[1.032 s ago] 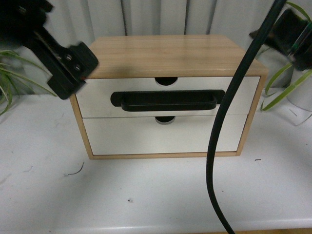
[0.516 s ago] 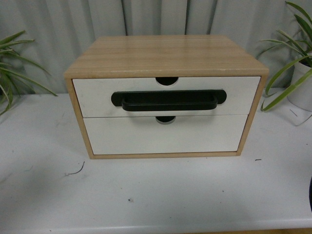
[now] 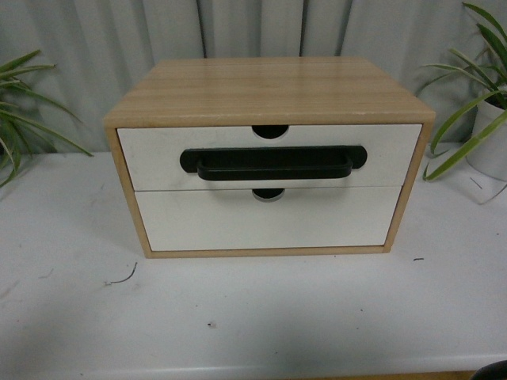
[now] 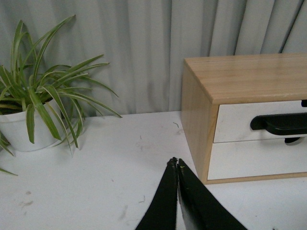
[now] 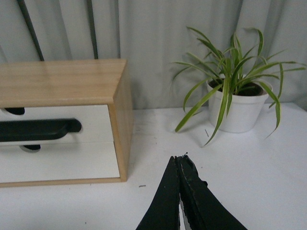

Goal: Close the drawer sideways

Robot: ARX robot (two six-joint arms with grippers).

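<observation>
A wooden cabinet (image 3: 269, 87) stands on the white table. Its upper drawer (image 3: 158, 154) has a white front, a long black bar handle (image 3: 273, 162) and a semicircular notch (image 3: 271, 131) in its top edge. The drawer front sits flush with the cabinet frame. Below it is a plain white drawer front (image 3: 265, 222) without a handle. Neither arm shows in the front view. My left gripper (image 4: 174, 162) is shut and empty, above the table beside the cabinet's left side (image 4: 194, 115). My right gripper (image 5: 179, 157) is shut and empty, off the cabinet's right side (image 5: 122, 115).
A potted plant in a white pot (image 4: 26, 132) stands on the table to the left of the cabinet. Another in a white pot (image 5: 237, 112) stands to the right. A grey curtain (image 3: 261, 28) hangs behind. A dark object (image 3: 495, 372) shows at the bottom right corner.
One second ago both arms and a black cable crossed the front view by the cabinet. They have withdrawn out of that view. The cabinet and drawer have not moved.
</observation>
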